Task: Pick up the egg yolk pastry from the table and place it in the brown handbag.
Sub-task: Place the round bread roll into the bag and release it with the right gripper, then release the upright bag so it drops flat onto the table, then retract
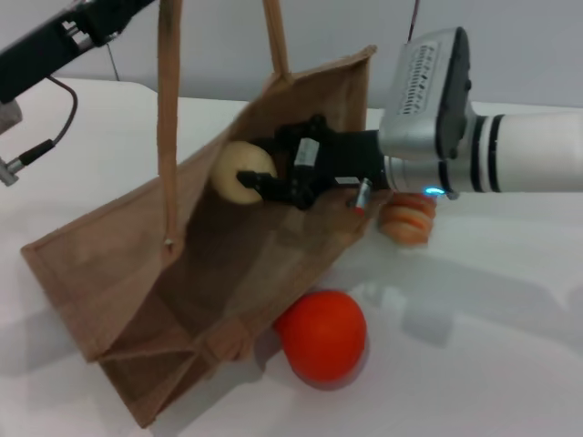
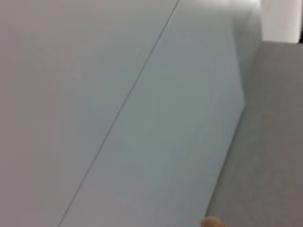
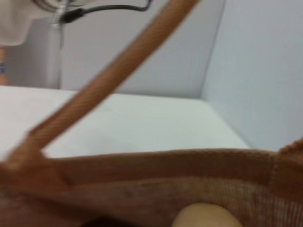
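Observation:
The brown handbag (image 1: 228, 273) stands tilted on the white table, its mouth held open, one handle (image 1: 168, 118) pulled up out of the top of the head view toward my left arm. My right gripper (image 1: 260, 182) reaches into the bag's mouth and is shut on the egg yolk pastry (image 1: 239, 170), a pale cream ball, just inside the opening. The right wrist view shows the pastry (image 3: 204, 215) low down in front of the bag's woven rim (image 3: 156, 163) and a handle (image 3: 113, 71). My left arm (image 1: 55, 45) is at the upper left; its gripper is out of view.
A red-orange fruit (image 1: 322, 334) lies on the table against the bag's front right corner. A ridged orange-and-cream roll (image 1: 410, 218) lies under my right wrist. The left wrist view shows grey wall and floor, and a bit of something tan at the bottom edge.

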`<act>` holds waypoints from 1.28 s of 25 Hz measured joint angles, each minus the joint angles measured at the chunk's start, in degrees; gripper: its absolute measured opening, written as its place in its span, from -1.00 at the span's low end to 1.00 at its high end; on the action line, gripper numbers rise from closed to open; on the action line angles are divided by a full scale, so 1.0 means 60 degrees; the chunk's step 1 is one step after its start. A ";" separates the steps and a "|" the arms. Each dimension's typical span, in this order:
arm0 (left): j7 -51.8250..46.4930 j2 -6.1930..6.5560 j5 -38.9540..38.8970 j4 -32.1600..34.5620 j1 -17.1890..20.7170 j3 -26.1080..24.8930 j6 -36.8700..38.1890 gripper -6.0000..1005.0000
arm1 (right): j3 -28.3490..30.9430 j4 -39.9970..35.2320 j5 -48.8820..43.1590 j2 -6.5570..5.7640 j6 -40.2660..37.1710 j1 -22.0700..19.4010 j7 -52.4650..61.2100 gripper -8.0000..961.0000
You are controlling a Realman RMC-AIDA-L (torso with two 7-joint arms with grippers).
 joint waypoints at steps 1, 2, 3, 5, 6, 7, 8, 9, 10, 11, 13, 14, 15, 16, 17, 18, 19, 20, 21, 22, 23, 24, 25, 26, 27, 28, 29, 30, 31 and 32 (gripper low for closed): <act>-0.0016 0.0008 -0.0051 0.0011 0.0007 -0.0007 -0.0072 -0.73 | 0.0174 0.0162 0.0137 -0.0001 0.0258 0.0034 -0.0359 -0.07; -0.0036 0.0024 -0.0115 0.0014 0.0025 -0.0018 -0.0145 -0.73 | 0.0324 0.0293 0.0182 0.0000 0.0463 0.0052 -0.0600 -0.07; -0.0045 0.0052 -0.0160 0.0015 0.0047 -0.0035 -0.0166 -0.73 | 0.0460 0.0399 0.0212 0.0000 0.0650 0.0062 -0.0784 -0.07; -0.0062 0.0097 -0.0245 0.0003 0.0103 -0.0075 -0.0196 -0.72 | 0.0620 0.0545 0.0210 -0.0001 0.0922 0.0074 -0.1015 -0.08; -0.0068 0.0108 -0.0274 0.0002 0.0151 -0.0125 -0.0230 -0.72 | 0.0641 0.0579 0.0203 -0.0002 0.0978 0.0072 -0.1097 -0.08; -0.0071 0.0113 -0.0288 0.0001 0.0183 -0.0168 -0.0262 -0.72 | 0.0643 0.0598 0.0203 -0.0002 0.0990 0.0060 -0.1165 -0.08; -0.0072 0.0121 -0.0297 0.0000 0.0223 -0.0242 -0.0304 -0.72 | 0.0651 0.0624 0.0207 -0.0003 0.0997 0.0040 -0.1235 -0.08; -0.0073 0.0124 -0.0302 -0.0001 0.0266 -0.0345 -0.0356 -0.72 | 0.0662 0.0647 0.0212 -0.0002 0.1000 0.0024 -0.1283 -0.08; -0.0073 0.0128 -0.0304 -0.0003 0.0296 -0.0420 -0.0390 -0.72 | 0.0681 0.0665 0.0222 -0.0004 0.1003 0.0010 -0.1302 -0.08; -0.0073 0.0133 -0.0304 -0.0004 0.0313 -0.0458 -0.0410 -0.72 | 0.0705 0.0679 0.0224 -0.0003 0.1006 -0.0001 -0.1312 -0.04; -0.0079 0.0171 -0.0307 -0.0012 0.0355 -0.0504 -0.0438 -0.72 | 0.0731 0.0696 0.0230 -0.0004 0.1008 -0.0024 -0.1314 0.04; -0.0084 0.0200 -0.0307 -0.0046 0.0363 -0.0504 -0.0439 -0.72 | 0.0739 0.0703 0.0234 -0.0005 0.0995 -0.0046 -0.1315 0.09; -0.0087 0.0237 -0.0309 -0.0111 0.0366 -0.0509 -0.0431 -0.72 | 0.0750 0.0708 0.0235 -0.0006 0.0962 -0.0080 -0.1315 0.13; -0.0085 0.0284 -0.0310 -0.0193 0.0366 -0.0517 -0.0413 -0.72 | 0.0763 0.0712 0.0236 -0.0013 0.0902 -0.0119 -0.1316 0.21; -0.0071 0.0335 -0.0312 -0.0311 0.0365 -0.0532 -0.0386 -0.72 | 0.0769 0.0717 0.0236 -0.0019 0.0817 -0.0169 -0.1316 0.29; -0.0034 0.0394 -0.0313 -0.0447 0.0354 -0.0566 -0.0343 -0.72 | 0.0773 0.0717 0.0235 -0.0036 0.0678 -0.0224 -0.1317 0.38; 0.0022 0.0452 -0.0314 -0.0573 0.0347 -0.0609 -0.0312 -0.72 | 0.0774 0.0703 0.0231 -0.0046 0.0517 -0.0287 -0.1318 0.46; 0.0103 0.0516 -0.0314 -0.0722 0.0336 -0.0670 -0.0249 -0.72 | 0.0776 0.0677 0.0227 -0.0060 0.0315 -0.0375 -0.1319 0.54; 0.0188 0.0573 -0.0312 -0.0857 0.0334 -0.0733 -0.0171 -0.72 | 0.0779 0.0618 0.0228 -0.0074 0.0047 -0.0500 -0.1320 0.63; 0.0342 0.0644 -0.0302 -0.1035 0.0331 -0.0826 0.0032 -0.72 | 0.0789 0.0551 0.0229 -0.0088 -0.0169 -0.0633 -0.1321 0.73; 0.0453 0.0681 -0.0292 -0.1150 0.0331 -0.0881 0.0233 -0.72 | 0.0805 0.0448 0.0233 -0.0101 -0.0457 -0.0815 -0.1319 0.84; 0.0613 0.0723 -0.0270 -0.1332 0.0332 -0.0949 0.0603 -0.72 | 0.0827 0.0294 0.0241 -0.0113 -0.0786 -0.1031 -0.1308 0.84; 0.0729 0.0739 -0.0250 -0.1427 0.0341 -0.0977 0.0983 -0.72 | 0.0852 0.0094 0.0241 -0.0123 -0.1130 -0.1286 -0.1287 0.84; 0.0833 0.0743 -0.0236 -0.1493 0.0342 -0.0977 0.1346 -0.72 | 0.0893 -0.0124 0.0276 -0.0123 -0.1468 -0.1545 -0.1269 0.84; 0.0931 0.0743 -0.0232 -0.1543 0.0345 -0.0962 0.1702 -0.72 | 0.0964 -0.0383 0.0299 -0.0122 -0.1911 -0.1869 -0.1253 0.83; 0.1081 0.0727 -0.0221 -0.1592 0.0338 -0.0930 0.2088 -0.72 | 0.1065 -0.0648 0.0345 -0.0123 -0.2328 -0.2205 -0.1241 0.83; 0.1247 0.0703 -0.0201 -0.1650 0.0327 -0.0895 0.2454 -0.72 | 0.1238 -0.0910 0.0409 -0.0124 -0.2763 -0.2552 -0.1241 0.83; 0.1412 0.0687 -0.0170 -0.1698 0.0313 -0.0882 0.2697 -0.72 | 0.1394 -0.1116 0.0472 -0.0127 -0.3144 -0.2831 -0.1249 0.83; 0.1733 0.0657 -0.0091 -0.1776 0.0282 -0.0869 0.3019 -0.72 | 0.1576 -0.1330 0.0570 -0.0130 -0.3489 -0.3096 -0.1262 0.83; 0.2041 0.0634 0.0004 -0.1843 0.0258 -0.0866 0.3253 -0.72 | 0.1788 -0.1559 0.0724 -0.0133 -0.3838 -0.3415 -0.1286 0.83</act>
